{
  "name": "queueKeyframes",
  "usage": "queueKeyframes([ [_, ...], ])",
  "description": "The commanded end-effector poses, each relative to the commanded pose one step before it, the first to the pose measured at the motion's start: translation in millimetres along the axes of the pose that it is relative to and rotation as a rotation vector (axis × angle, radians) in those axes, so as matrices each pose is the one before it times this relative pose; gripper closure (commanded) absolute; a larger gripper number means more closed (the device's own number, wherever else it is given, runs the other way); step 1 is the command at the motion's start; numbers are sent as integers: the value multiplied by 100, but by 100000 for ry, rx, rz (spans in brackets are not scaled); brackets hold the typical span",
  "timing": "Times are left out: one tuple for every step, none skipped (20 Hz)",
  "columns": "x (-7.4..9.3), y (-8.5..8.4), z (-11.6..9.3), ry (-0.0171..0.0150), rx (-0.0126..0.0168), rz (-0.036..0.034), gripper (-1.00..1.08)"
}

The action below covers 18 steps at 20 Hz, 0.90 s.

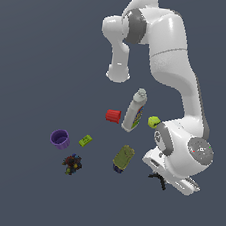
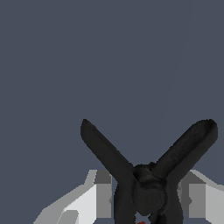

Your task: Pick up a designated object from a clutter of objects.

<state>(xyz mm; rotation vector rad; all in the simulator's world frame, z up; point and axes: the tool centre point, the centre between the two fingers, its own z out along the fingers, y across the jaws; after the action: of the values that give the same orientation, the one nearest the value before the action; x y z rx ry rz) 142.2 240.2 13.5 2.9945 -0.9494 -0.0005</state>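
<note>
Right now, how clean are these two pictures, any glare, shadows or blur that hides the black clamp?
Exterior view: flat, even light, no cast shadows or glare; the black clamp is tiny and coarse, half hidden under the gripper. Wrist view: no glare, the clamp fills much of the lower frame as a soft-edged dark shape with little surface detail, between the pale fingers.

Taking the white bottle (image 1: 134,111) as landmark: the red cup (image 1: 113,116) lies just beside it on the exterior view's left, and the yellow-green ball (image 1: 153,122) just beside it on the right, so both flanks are tight. The olive can (image 1: 122,158) lies below it with a bare strip of floor between. The green block (image 1: 85,140), purple cup (image 1: 59,139) and dark toy (image 1: 71,164) sit well apart toward the lower left, with open floor around each. The arm's bulk covers the ground to the bottle's lower right.
</note>
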Motion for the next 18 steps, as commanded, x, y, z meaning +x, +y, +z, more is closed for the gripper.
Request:
queueKeyframes([
  [22,-10,-14,31,29,13,108],
  [0,0,0,0,0,0,108],
  [0,0,0,0,0,0,108],
  [0,0,0,0,0,0,108],
  [0,0,0,0,0,0,108],
  [0,0,0,0,0,0,108],
  [-10,3,-9,0,0,0,108],
  [-4,5,-21,0,0,0,108],
  [-11,14,-63,0,0,0,108],
  [-19,23,-106,0,0,0,108],
  [-27,32,-149,0,0,0,108],
  [-35,42,-193,0,0,0,108],
  [-42,51,-237,0,0,0,108],
  [-50,61,-282,0,0,0,108],
  [-59,71,-328,0,0,0,108],
  [-67,81,-374,0,0,0,108],
  [-75,91,-422,0,0,0,108],
  [-84,101,-472,0,0,0,108],
])
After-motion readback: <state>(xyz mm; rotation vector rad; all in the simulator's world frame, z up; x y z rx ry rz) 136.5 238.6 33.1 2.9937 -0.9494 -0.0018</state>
